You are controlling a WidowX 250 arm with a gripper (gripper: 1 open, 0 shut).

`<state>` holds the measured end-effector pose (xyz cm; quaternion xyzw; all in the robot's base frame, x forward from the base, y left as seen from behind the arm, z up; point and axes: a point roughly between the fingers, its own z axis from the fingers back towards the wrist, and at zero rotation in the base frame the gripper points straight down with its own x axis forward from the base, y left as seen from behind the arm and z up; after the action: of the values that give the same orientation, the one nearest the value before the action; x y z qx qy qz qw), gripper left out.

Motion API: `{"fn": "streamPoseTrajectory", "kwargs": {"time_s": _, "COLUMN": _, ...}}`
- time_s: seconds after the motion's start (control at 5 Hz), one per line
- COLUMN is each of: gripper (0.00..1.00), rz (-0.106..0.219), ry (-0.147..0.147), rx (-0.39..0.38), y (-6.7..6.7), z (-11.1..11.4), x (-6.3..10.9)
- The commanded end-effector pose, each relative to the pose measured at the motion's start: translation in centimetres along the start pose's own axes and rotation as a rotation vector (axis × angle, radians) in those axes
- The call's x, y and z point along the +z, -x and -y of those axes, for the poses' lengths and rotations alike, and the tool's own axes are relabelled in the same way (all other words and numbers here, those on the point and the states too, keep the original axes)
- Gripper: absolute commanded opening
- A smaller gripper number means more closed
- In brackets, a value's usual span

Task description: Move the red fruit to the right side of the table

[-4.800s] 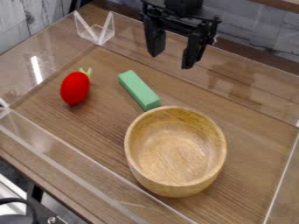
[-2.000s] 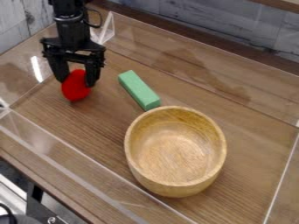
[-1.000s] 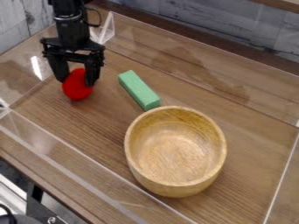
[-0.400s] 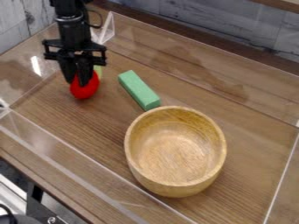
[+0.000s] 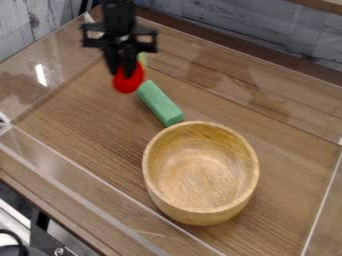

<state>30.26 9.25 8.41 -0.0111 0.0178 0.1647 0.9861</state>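
Note:
The red fruit hangs just above the brown wood-grain table, pinched between the black fingers of my gripper. The gripper points straight down and is shut on the fruit, which peeks out below the fingertips. It hovers at the upper left end of the green block, in the back left part of the table. The picture is blurred around the arm.
A green rectangular block lies on the table just right of the fruit. A round light-wood bowl stands at the front right. Low clear acrylic walls border the table on all sides.
The gripper closed on the red fruit where it lay at the left, lifted it off the table and carried it rightward and toward the back, up to the green block.

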Motion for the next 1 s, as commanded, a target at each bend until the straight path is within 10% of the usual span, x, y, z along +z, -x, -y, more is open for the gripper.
{"fn": "streamPoseTrajectory", "kwargs": {"time_s": 0.0, "gripper": 0.00, "rz": 0.085, "ry": 0.022, "rx": -0.009, "y": -1.6, "z": 4.5, "x": 3.1}}
{"fn": "streamPoseTrajectory", "kwargs": {"time_s": 0.8, "gripper": 0.00, "rz": 0.043, "ry": 0.046, "rx": -0.029, "y": -1.4, "z": 18.8, "x": -0.4}}
